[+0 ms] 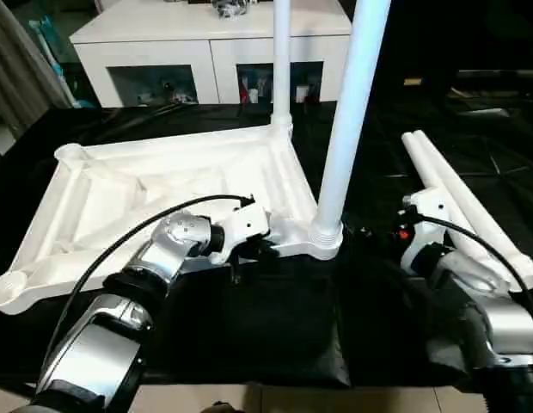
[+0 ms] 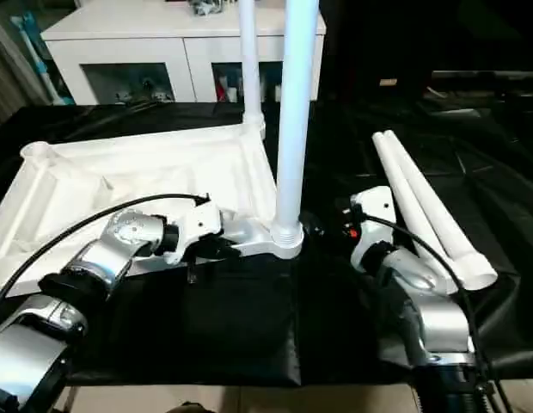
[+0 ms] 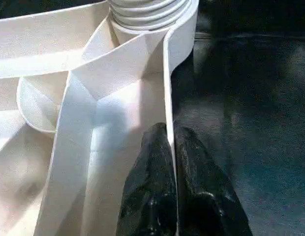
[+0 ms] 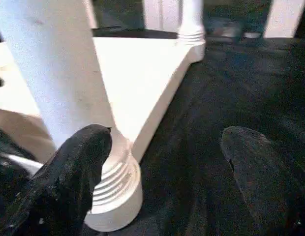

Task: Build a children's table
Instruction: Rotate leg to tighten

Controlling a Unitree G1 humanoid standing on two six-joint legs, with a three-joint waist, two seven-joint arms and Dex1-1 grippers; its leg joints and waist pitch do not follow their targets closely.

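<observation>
The children's table top (image 1: 163,185) lies upside down on the black cloth, ribs facing up. One white leg (image 1: 348,129) stands upright in the near right corner socket, and a second leg (image 1: 281,60) stands in the far right socket. Two loose legs (image 1: 460,194) lie side by side to the right. My left gripper (image 3: 169,142) is shut on the thin near rim of the top, just left of the near leg. My right gripper (image 4: 167,142) is open beside that leg's ribbed base (image 4: 115,189), with one finger (image 4: 81,152) close to the leg and nothing held.
A white cabinet (image 1: 206,43) with glass-fronted compartments stands behind the work. The top's two left corner sockets (image 1: 70,155) (image 1: 9,288) hold nothing. Black cloth (image 1: 275,327) covers the surface up to its near edge.
</observation>
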